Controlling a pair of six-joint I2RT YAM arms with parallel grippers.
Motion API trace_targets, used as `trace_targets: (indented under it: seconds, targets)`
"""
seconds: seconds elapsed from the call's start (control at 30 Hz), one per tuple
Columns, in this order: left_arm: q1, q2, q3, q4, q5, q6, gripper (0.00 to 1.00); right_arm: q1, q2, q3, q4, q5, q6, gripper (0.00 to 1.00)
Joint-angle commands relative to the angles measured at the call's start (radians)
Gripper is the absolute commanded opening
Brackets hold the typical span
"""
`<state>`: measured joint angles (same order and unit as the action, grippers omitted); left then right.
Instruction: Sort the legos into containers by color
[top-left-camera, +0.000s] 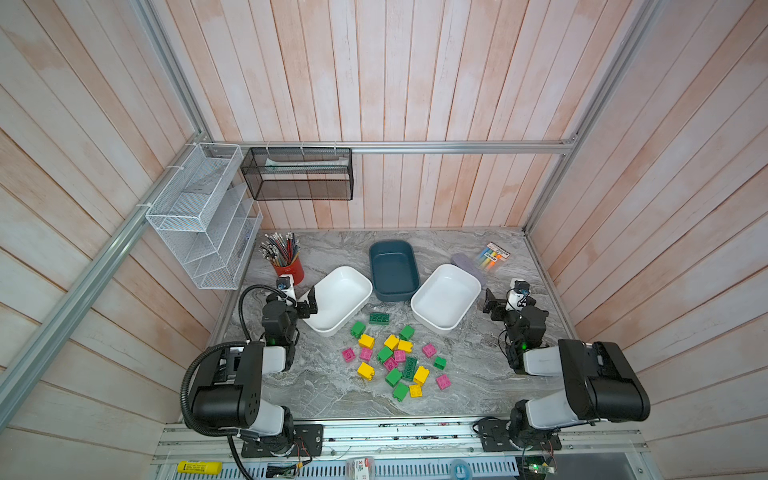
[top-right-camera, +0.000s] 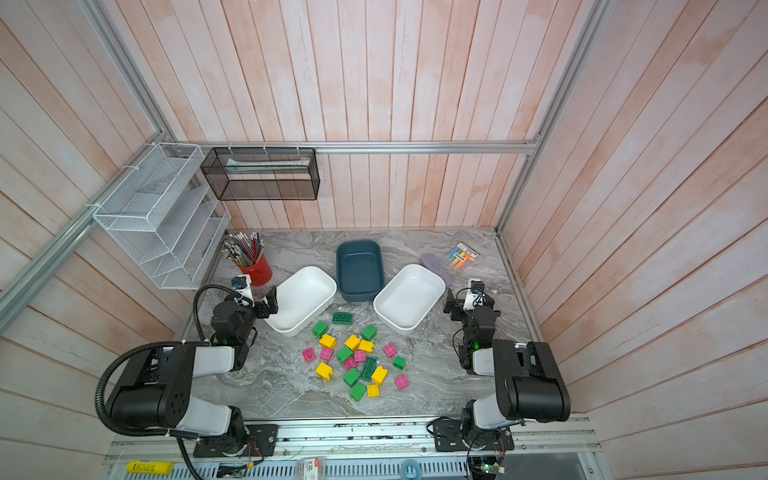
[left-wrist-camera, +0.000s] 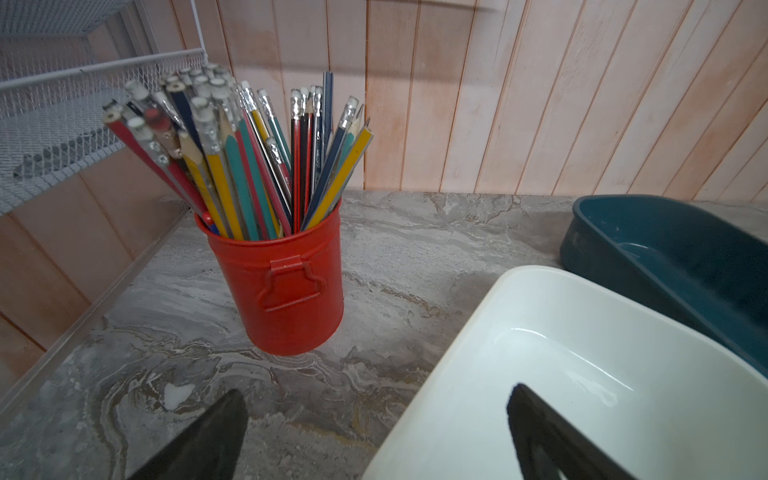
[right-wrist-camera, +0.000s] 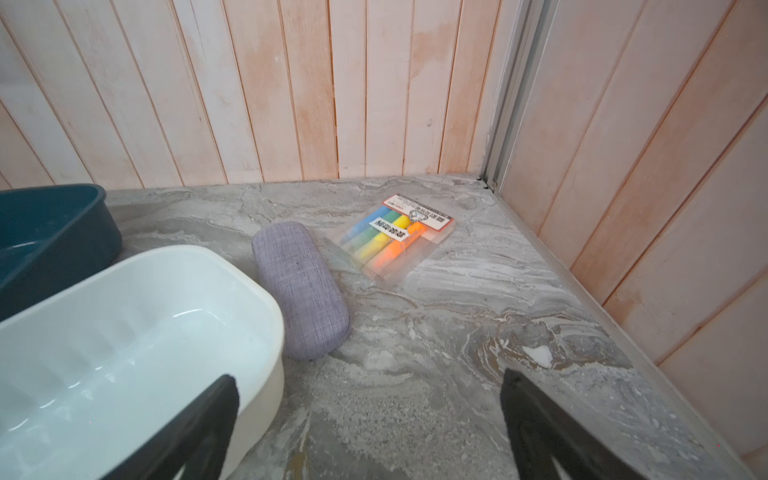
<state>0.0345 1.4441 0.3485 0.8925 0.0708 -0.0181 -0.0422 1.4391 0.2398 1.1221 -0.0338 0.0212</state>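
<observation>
Left gripper gapes near red pencil cup and white tub.

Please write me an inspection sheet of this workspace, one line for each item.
Surface: grey marbled tabletop, walled on three sides.
Job's things: green, yellow and pink studded plastic bricks loose in front of the tubs; left white plastic tub, right white plastic tub and dark teal plastic tub all empty.
Clutter: red metal cup of pencils, grey fabric case, pack of coloured highlighters, at the back.
Grippers: left gripper and right gripper open, holding nothing.
Cables: black corrugated hose loops off the left arm; thin wires at the arm bases.
Surroundings: pale plank walls, white wire mesh rack, black mesh basket.
</observation>
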Motion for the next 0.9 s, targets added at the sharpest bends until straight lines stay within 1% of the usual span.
trace_targets:
  seconds: [0.0,0.1,0.13,0.23,0.3,0.43,0.5,0.57,0.63,0.77,0.87]
  targets:
    - [-0.002,-0.135,0.080,-0.188,-0.008,0.004,0.99,-0.005,-0.102,0.041,-0.106,-0.049,-0.016,0.98]
    - [-0.009,-0.246,0.140,-0.360,-0.014,-0.022,1.00,-0.005,-0.198,0.065,-0.211,-0.082,-0.022,0.98]
    - [-0.017,-0.277,0.175,-0.434,-0.032,-0.040,1.00,-0.005,-0.228,0.079,-0.254,-0.102,-0.027,0.98]
    - [-0.068,-0.350,0.272,-0.650,-0.111,-0.069,1.00,-0.005,-0.327,0.128,-0.402,-0.179,-0.030,0.98]
    - [-0.108,-0.378,0.344,-0.803,-0.137,-0.129,1.00,-0.004,-0.379,0.187,-0.547,-0.247,-0.036,0.98]
    - [-0.198,-0.391,0.472,-1.113,-0.107,-0.196,1.00,0.004,-0.444,0.308,-0.825,-0.411,-0.044,0.98]
    - [-0.249,-0.393,0.520,-1.249,-0.075,-0.207,0.99,0.014,-0.463,0.368,-0.963,-0.479,-0.056,0.98]
    - [-0.310,-0.403,0.548,-1.355,-0.046,-0.220,1.00,0.033,-0.479,0.421,-1.080,-0.536,-0.063,0.98]
    - [-0.368,-0.405,0.570,-1.435,-0.008,-0.229,1.00,0.062,-0.488,0.463,-1.183,-0.565,-0.081,0.98]
    - [-0.489,-0.405,0.593,-1.548,0.042,-0.237,1.00,0.161,-0.497,0.528,-1.349,-0.569,-0.098,0.98]
    - [-0.588,-0.368,0.608,-1.614,0.039,-0.255,0.99,0.238,-0.491,0.553,-1.432,-0.559,-0.095,0.98]
